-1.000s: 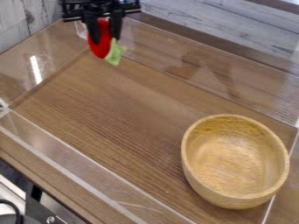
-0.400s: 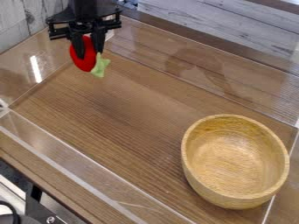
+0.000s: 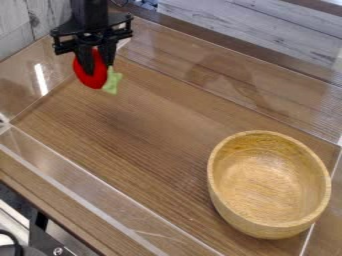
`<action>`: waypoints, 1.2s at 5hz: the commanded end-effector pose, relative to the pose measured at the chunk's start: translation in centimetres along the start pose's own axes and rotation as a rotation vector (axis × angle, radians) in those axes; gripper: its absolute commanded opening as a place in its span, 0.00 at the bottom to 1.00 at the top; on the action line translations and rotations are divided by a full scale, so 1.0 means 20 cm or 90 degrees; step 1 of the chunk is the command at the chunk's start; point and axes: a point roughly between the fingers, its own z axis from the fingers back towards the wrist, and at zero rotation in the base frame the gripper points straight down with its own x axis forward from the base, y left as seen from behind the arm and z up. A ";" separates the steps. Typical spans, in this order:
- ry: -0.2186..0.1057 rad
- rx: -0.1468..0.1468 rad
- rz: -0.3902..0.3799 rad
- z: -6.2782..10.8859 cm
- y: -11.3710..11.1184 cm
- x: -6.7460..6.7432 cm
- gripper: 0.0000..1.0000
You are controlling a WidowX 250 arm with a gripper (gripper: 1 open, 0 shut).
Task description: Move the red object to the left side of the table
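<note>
Pincer (image 3: 92, 62) clamped on the red fruit (image 3: 91, 72), pointing straight down at the far left of the counter (image 3: 147, 140). Fruit hanging between the dark fingers, green leaf (image 3: 112, 81) poking out to the right, low over the wood; cannot tell whether touching it or just above.

Best handled, by the look of it, with a slow straight drop until the fruit rests on the wood, then a gentle release; egg-shaped and glossy, so likely to roll if let go from any height. Worth keeping apart from the clear wall (image 3: 27, 75) just to the left, and lifting straight up afterwards so the fingers miss the leaf.

Brown wood-grain top, smooth, with glare streaks towards the far side. Low clear walls along the left and near edges. Wooden bowl (image 3: 269, 183) at the near right, well apart from the fruit. Pale planks beyond the far edge, dark gear at the near-left corner
</note>
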 end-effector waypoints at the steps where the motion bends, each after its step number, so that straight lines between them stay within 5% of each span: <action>1: -0.011 -0.007 -0.035 0.03 -0.02 -0.02 0.00; 2: -0.008 -0.004 -0.065 0.01 -0.03 -0.05 0.00; 3: -0.005 -0.002 -0.085 -0.05 0.03 0.00 0.00; 5: 0.014 0.016 -0.022 -0.18 0.20 0.26 0.00; 6: 0.031 0.024 0.008 -0.20 0.22 0.32 1.00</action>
